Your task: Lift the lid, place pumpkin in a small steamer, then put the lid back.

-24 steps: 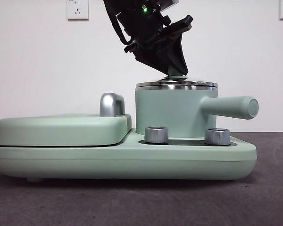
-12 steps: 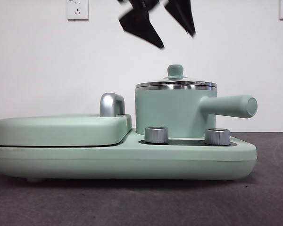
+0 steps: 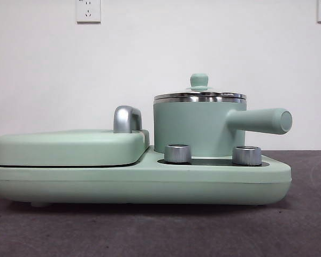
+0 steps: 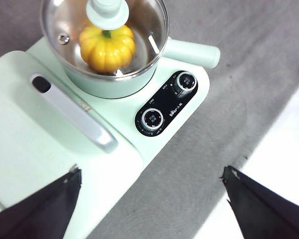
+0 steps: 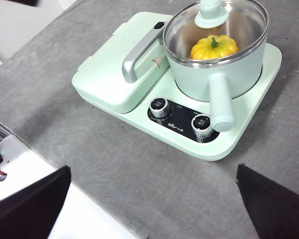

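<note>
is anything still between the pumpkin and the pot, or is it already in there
Nothing stands in the way: the pumpkin already sits inside the pot, seen through the glass lid, which rests on the pot's rim. Both grippers, left and right, are open and high above the table, holding nothing.

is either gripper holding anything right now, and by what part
Nothing is held. The left gripper and right gripper are both open and empty, above the table; the lid sits on the pot.
</note>
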`<state>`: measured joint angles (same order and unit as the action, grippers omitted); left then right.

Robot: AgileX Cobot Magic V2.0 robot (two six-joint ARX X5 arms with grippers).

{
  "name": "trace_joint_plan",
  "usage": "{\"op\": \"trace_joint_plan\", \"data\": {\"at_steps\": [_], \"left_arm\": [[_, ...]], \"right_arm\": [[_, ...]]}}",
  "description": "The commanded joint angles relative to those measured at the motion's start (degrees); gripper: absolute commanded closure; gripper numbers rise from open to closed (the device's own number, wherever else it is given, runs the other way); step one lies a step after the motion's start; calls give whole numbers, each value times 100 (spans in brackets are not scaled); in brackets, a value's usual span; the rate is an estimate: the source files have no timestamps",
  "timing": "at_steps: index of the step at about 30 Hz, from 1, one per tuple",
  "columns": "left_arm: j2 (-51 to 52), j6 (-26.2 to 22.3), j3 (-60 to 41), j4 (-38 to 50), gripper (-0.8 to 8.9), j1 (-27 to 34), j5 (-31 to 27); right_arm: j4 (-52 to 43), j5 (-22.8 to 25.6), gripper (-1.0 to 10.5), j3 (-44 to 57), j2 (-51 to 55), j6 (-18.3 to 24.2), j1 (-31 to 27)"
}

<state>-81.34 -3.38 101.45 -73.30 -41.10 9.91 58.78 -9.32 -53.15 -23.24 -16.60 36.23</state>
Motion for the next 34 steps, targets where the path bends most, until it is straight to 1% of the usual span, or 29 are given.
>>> {"op": "trace_joint_plan", "data": {"at_steps": [1, 9, 12, 15, 17, 18, 19, 20, 21, 22, 23, 34], "left_arm": [[719, 243, -699, 341, 355, -37, 20], [3117, 846, -3226, 1746, 354, -39, 20], [3928, 1019, -3995, 2083, 354, -37, 17], [4568, 1266, -4511, 2240, 355, -37, -35], [4839, 1471, -4656, 2205, 357, -37, -116], [4933, 1499, -4673, 2173, 409, -37, -118], [5007, 1499, -4673, 2157, 560, -37, -118], [5064, 1499, -4673, 2157, 748, -37, -118], [5121, 1506, -4673, 2184, 794, -37, -136], [5158, 1502, -4673, 2221, 802, -37, -142], [5174, 1504, -4673, 2240, 809, -37, -142], [5180, 1499, -4671, 2199, 808, -39, -138]], "right_arm": [[-192, -22, 409, -31, -28, -35, 39], [-487, -133, 409, -31, -33, -26, 39], [-479, -142, 409, -31, -33, -28, 39], [-496, -140, 409, -31, -33, -28, 39], [-533, -140, 409, -31, -33, -31, 39], [-553, -140, 417, -31, -33, -31, 39], [-562, -140, 500, -31, -33, -28, 39], [-562, -140, 666, -31, -33, -26, 39], [-560, -140, 864, -31, -33, -24, 39], [-562, -131, 953, -31, -33, -11, 39], [-570, -120, 919, -31, -33, -7, 39], [-614, -120, 922, -33, -24, -2, 39]]}}
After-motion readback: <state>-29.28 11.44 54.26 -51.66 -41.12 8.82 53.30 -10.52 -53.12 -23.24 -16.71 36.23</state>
